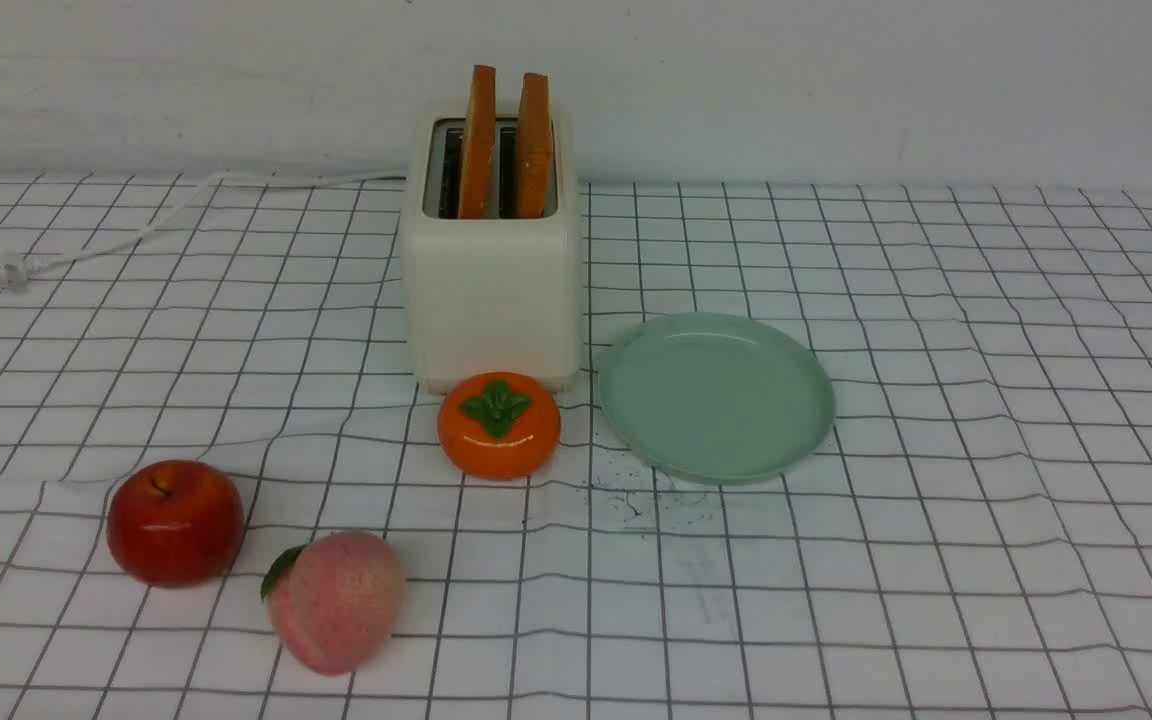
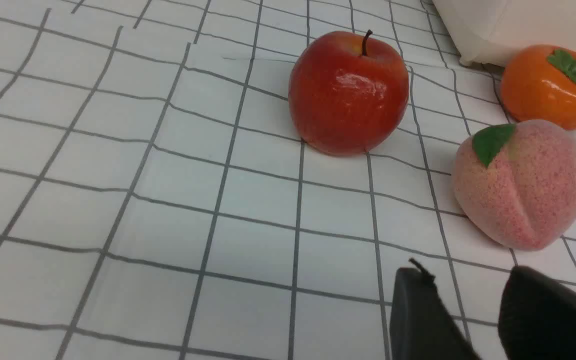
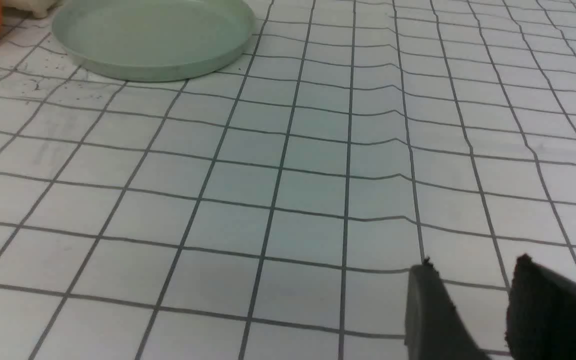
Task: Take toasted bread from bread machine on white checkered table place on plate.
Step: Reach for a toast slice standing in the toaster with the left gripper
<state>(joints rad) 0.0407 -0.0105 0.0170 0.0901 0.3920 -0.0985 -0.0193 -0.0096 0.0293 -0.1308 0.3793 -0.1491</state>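
Two slices of toasted bread (image 1: 479,140) are noted standing upright in the slots of the bread machine (image 1: 492,300), at the far middle of the white checkered table (image 1: 936,500); the plate (image 1: 716,400) lies just right of it; a persimmon (image 1: 498,425) sits at its front; the left gripper (image 2: 465,280) and right gripper (image 3: 473,270) are seen over the cloth, fingers parted, nothing grasped.

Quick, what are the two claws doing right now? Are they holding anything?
Left claw: open, holding nothing.
Right claw: open, holding nothing.
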